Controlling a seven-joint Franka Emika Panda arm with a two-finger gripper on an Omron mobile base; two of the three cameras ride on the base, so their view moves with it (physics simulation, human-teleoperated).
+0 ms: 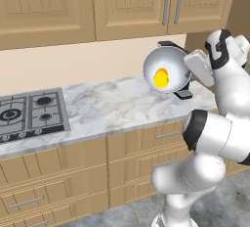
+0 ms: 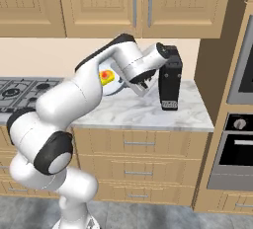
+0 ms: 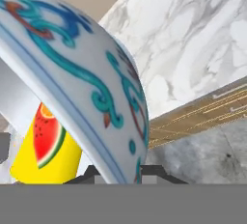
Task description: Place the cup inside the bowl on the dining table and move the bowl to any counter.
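Over counter (image 1: 112,106), claw (image 1: 188,77) grips bowl (image 1: 168,69) w/ cup (image 1: 161,78) inside.

arm: rises from the floor-level base, folds at a dark elbow, then reaches up and forward at about chest height
wrist: bent sideways, so the hand lies roughly level instead of pointing down
gripper (image 1: 188,77): turned on its side, jaws close together and clamped on the rim of the bowl (image 1: 168,69), which hangs tipped with its opening facing back
fingertips: on either side of the bowl wall in the hand view
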